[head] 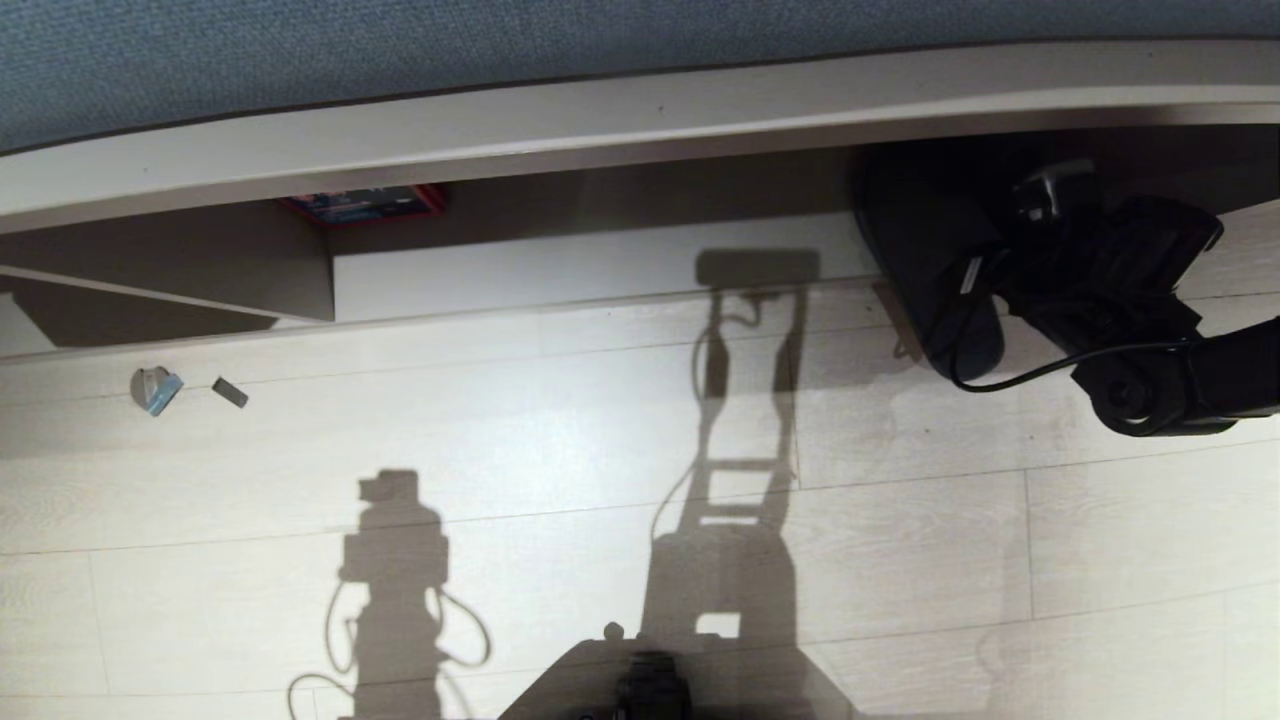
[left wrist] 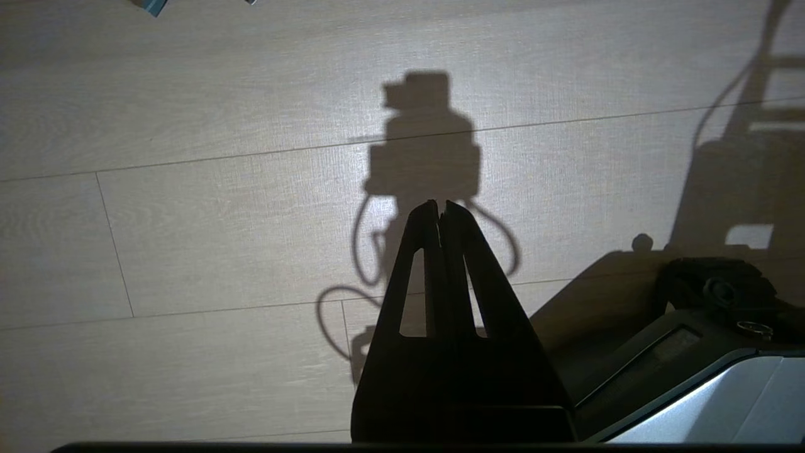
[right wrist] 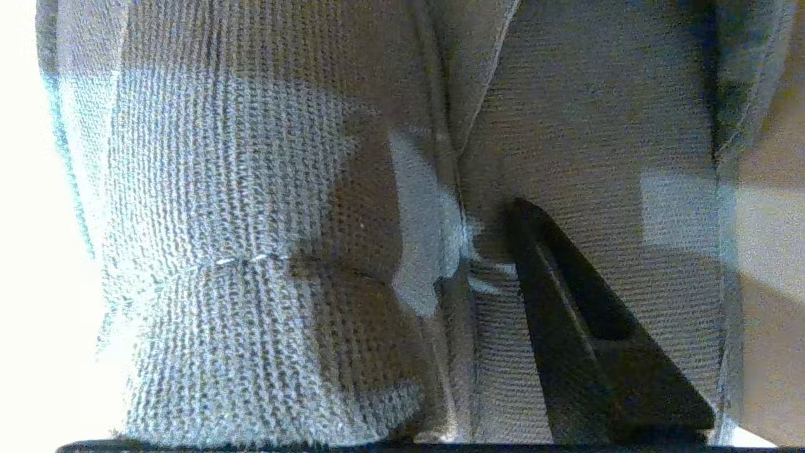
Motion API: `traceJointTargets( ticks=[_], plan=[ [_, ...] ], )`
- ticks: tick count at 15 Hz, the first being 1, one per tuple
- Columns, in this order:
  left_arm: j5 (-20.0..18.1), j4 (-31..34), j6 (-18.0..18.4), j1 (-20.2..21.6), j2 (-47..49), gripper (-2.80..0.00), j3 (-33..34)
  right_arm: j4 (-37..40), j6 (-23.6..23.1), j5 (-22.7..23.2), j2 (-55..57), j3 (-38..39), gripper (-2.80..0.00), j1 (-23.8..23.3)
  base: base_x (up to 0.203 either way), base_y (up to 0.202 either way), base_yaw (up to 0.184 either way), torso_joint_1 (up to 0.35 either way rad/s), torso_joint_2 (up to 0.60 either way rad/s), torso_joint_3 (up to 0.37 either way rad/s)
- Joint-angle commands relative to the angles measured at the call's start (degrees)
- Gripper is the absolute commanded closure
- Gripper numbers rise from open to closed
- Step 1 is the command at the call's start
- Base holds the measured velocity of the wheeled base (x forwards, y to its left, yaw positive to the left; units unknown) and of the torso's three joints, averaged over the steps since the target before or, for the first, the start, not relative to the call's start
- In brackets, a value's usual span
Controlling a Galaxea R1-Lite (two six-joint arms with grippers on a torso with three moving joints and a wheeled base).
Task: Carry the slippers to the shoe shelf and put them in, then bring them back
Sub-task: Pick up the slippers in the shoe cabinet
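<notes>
The slippers (head: 935, 270) hang as one dark mass at the right end of the shoe shelf (head: 560, 265), partly over its pale base board and partly over the floor. My right gripper (head: 990, 285) is shut on them from the right. In the right wrist view their grey knitted fabric (right wrist: 220, 220) fills the frame. One black finger (right wrist: 566, 302) presses against it and the other is hidden by the fabric. A small red box (head: 365, 203) lies deep in the shelf by the upright panel (head: 200, 270). My left gripper (left wrist: 440, 204) hangs shut over bare floor, holding nothing.
Two small bits lie on the wooden floor at the left, a grey-and-blue piece (head: 155, 390) and a grey block (head: 230, 392). The shelf's top board (head: 600, 120) overhangs the opening. My own base (head: 650, 680) shows at the bottom edge.
</notes>
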Motion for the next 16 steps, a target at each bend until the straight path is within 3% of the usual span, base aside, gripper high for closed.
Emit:
traceJointTargets(
  ticks=[1,10,16],
  plan=[
    [0.0,0.0,0.0,0.0,0.0,0.00,0.0,-6.3,0.2,0.6,0.2,-1.3,0.00,0.3,0.000,0.000,0.000,0.000,0.00,0.000],
    [0.0,0.0,0.1,0.1,0.0,0.00,0.0,-12.4,1.3,1.2,0.1,-8.9,0.00,3.8,0.000,0.000,0.000,0.000,0.00,0.000],
    [0.0,0.0,0.1,0.0,0.1,0.00,0.0,-3.4,-0.1,-1.0,-5.4,-0.6,0.00,4.1,0.000,0.000,0.000,0.000,0.00,0.000]
  ],
)
